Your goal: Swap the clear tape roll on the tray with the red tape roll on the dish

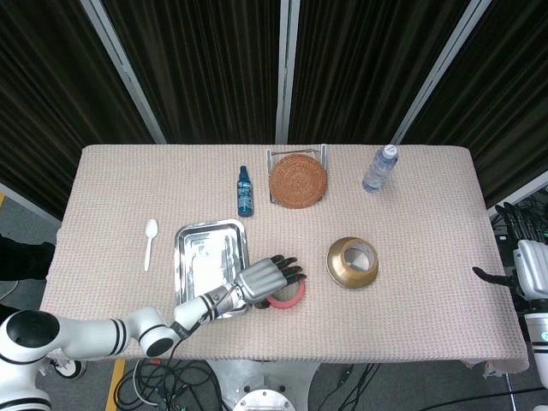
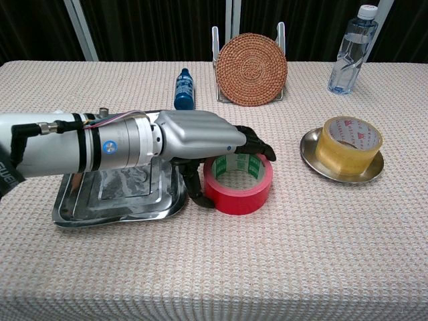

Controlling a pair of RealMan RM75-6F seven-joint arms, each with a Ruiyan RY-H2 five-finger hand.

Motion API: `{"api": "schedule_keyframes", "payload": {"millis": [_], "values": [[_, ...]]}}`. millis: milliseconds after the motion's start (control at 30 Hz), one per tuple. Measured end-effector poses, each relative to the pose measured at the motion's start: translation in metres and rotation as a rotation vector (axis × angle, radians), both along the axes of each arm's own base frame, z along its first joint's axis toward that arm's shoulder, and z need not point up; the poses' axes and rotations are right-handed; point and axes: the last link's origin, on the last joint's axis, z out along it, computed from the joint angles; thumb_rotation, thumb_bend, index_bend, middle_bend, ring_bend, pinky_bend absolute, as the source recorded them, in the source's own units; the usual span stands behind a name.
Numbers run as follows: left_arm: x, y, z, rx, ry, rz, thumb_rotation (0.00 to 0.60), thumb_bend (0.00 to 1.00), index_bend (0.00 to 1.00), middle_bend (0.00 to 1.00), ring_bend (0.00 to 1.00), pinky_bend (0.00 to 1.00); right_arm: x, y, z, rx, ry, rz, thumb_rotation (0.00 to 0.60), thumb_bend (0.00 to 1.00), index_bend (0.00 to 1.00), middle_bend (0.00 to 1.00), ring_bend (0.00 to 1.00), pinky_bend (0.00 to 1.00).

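The red tape roll [image 2: 242, 194] [image 1: 293, 298] lies flat on the cloth just right of the steel tray [image 2: 120, 200] [image 1: 201, 240]. My left hand [image 2: 200, 134] [image 1: 261, 278] lies over it. Its fingers [image 2: 257, 146] curl down over the top rim and its thumb presses the roll's left wall. The roll still rests on the table. The clear yellowish tape roll [image 2: 351, 144] [image 1: 355, 255] sits on the gold dish [image 2: 309, 152] [image 1: 336, 272] to the right. My right hand [image 1: 524, 257] hangs off the table's right edge with its fingers spread and nothing in it.
A white spoon [image 1: 151, 233] lies left of the tray. At the back stand a small blue bottle [image 2: 184, 87], a rattan coaster in a wire rack [image 2: 251, 69] and a water bottle [image 2: 349, 50].
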Motion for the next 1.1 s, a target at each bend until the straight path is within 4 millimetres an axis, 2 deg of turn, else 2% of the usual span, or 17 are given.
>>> {"api": "schedule_keyframes", "payload": {"millis": [300, 500, 600, 833, 1033, 1100], "values": [[0.002, -0.004, 0.004, 0.022, -0.024, -0.014, 0.600, 0.25, 0.27, 0.26, 0.13, 0.24, -0.002, 0.000, 0.000, -0.004, -0.004, -0.009, 0.600, 0.00, 0.00, 0.00, 0.00, 0.00], [0.001, -0.001, 0.029, 0.080, -0.062, -0.014, 0.600, 0.25, 0.27, 0.26, 0.13, 0.24, 0.000, -0.001, 0.000, 0.000, -0.002, -0.008, 0.600, 0.00, 0.00, 0.00, 0.00, 0.00], [-0.011, 0.006, 0.049, 0.134, -0.057, 0.009, 0.600, 0.25, 0.27, 0.26, 0.13, 0.24, 0.002, -0.002, -0.002, 0.006, -0.001, -0.002, 0.600, 0.00, 0.00, 0.00, 0.00, 0.00], [-0.064, 0.017, 0.082, 0.245, -0.003, 0.156, 0.600, 0.25, 0.27, 0.26, 0.13, 0.24, 0.007, -0.002, -0.006, 0.017, 0.008, 0.011, 0.600, 0.00, 0.00, 0.00, 0.00, 0.00], [-0.100, 0.016, 0.090, 0.270, 0.043, 0.250, 0.600, 0.24, 0.27, 0.26, 0.13, 0.25, 0.009, -0.004, -0.009, 0.027, 0.013, 0.013, 0.600, 0.00, 0.00, 0.00, 0.00, 0.00], [-0.105, 0.014, 0.088, 0.264, 0.041, 0.265, 0.600, 0.23, 0.25, 0.25, 0.13, 0.26, 0.009, -0.004, -0.011, 0.032, 0.012, 0.010, 0.600, 0.00, 0.00, 0.00, 0.00, 0.00]]}}
